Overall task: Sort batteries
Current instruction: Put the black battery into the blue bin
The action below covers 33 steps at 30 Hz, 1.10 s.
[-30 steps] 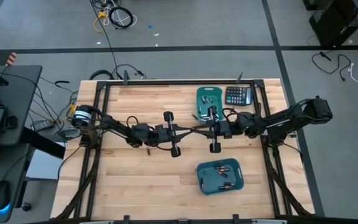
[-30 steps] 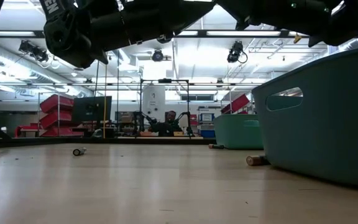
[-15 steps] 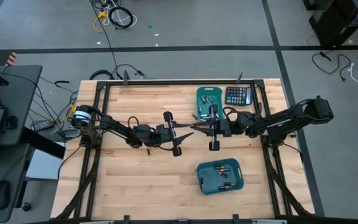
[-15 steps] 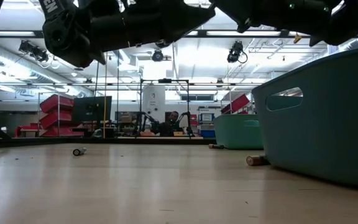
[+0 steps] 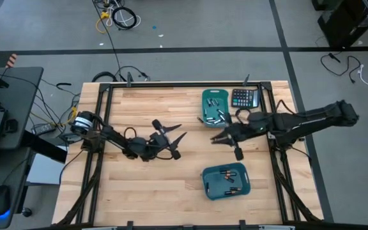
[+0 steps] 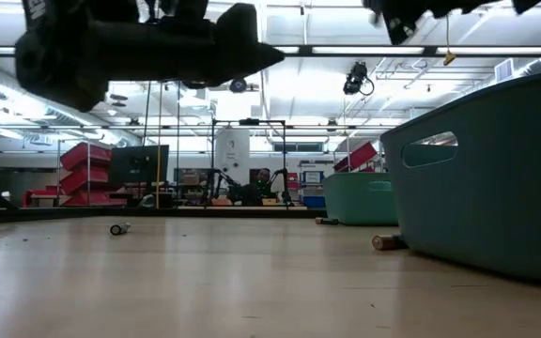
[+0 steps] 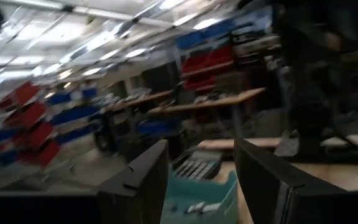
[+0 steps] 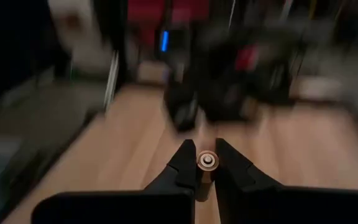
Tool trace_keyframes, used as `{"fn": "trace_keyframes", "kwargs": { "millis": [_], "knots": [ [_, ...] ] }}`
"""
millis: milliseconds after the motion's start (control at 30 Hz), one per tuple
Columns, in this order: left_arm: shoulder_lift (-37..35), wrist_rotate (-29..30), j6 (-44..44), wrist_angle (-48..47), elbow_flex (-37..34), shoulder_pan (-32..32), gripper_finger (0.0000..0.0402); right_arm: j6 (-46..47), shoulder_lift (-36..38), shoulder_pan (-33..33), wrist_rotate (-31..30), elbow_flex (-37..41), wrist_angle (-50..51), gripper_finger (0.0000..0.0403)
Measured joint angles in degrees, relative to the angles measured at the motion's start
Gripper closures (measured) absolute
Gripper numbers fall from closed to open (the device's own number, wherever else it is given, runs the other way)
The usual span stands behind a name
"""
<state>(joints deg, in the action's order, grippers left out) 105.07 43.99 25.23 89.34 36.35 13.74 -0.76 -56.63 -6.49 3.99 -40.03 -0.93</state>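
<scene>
1. My right gripper (image 5: 214, 140) hangs over bare wood between the two teal bins, its fingers pressed together on a single battery (image 8: 207, 161); my right wrist view shows the cell's round end squeezed between the two fingertips (image 8: 185, 163).
2. My left gripper (image 5: 176, 133) hovers over the middle of the table (image 5: 139, 191), well to the left of the far teal bin (image 5: 214, 106), and its two fingers (image 7: 143, 180) are spread wide with nothing between them.
3. The far teal bin sits by the table's back edge, touching or just beside the black calculator (image 5: 245, 98) on its right; several silvery batteries (image 5: 217, 116) lie loose inside it.
4. The near teal bin (image 5: 226, 181) lies in front of the far one, toward the table's front edge, a little to the right; it holds a few darker batteries (image 5: 227, 175), some with coppery ends.
5. In the low view one battery (image 6: 386, 242) lies on the wood right against the base of the big near bin (image 6: 496, 178), and another small cell (image 6: 325, 222) lies just in front of the far bin (image 6: 360, 197).
6. Farther left across the table from those bins, a small round thing (image 6: 117, 228) rests on the wood; I cannot tell what it is.
7. My left wrist view looks past my parted fingers at the far bin (image 7: 197, 199), with pale cells (image 7: 194, 208) in it.
</scene>
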Motion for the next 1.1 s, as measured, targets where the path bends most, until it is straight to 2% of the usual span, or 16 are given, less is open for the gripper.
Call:
{"fn": "trace_keyframes", "kwargs": {
  "millis": [133,267,500,633,700,767,867,967,1100],
  "knots": [
    [-0.93,8.58,0.05,-0.35,-0.32,2.2,0.0219,3.14,-1.69,-3.82,1.11,-5.58,19.94,0.038],
    [-0.78,10.47,-0.34,-0.56,-0.36,3.53,0.0219,9.71,-4.69,-8.04,3.25,-6.8,30.35,0.037],
    [-0.78,10.32,-1.58,-1.86,-0.36,4.74,0.022,23.14,-9.01,-15.52,5.36,-6.8,34.82,0.037],
    [-0.78,9.95,-7.98,-11.13,-0.36,4.38,0.022,29.46,-10.16,-19.23,6.32,-6.8,34.57,0.0369],
    [-0.78,7.22,-13.54,-17.07,-0.36,3.78,0.022,31.26,-10.74,-20.37,6.3,-6.82,34.71,0.0369],
    [-0.76,1.97,-19.41,-21.09,-0.36,2.9,0.022,32.92,-11.47,-21.01,6.23,-6.82,34.45,0.0367],
    [-0.76,-11.19,-26.63,-27.12,-0.36,0.83,0.022,35.31,-11.81,-21.17,5.78,-6.82,33.49,0.0359],
    [-0.76,-21.76,-28.84,-30.15,-0.36,-1.43,0.022,36.82,-11.77,-21.13,2.7,-6.82,33.56,0.0348],
    [-0.76,-23.8,-27.09,-31.19,-0.34,-3.46,0.022,36.84,-11.68,-21.02,-0.11,-6.82,33.07,0.0341]
  ]
}}
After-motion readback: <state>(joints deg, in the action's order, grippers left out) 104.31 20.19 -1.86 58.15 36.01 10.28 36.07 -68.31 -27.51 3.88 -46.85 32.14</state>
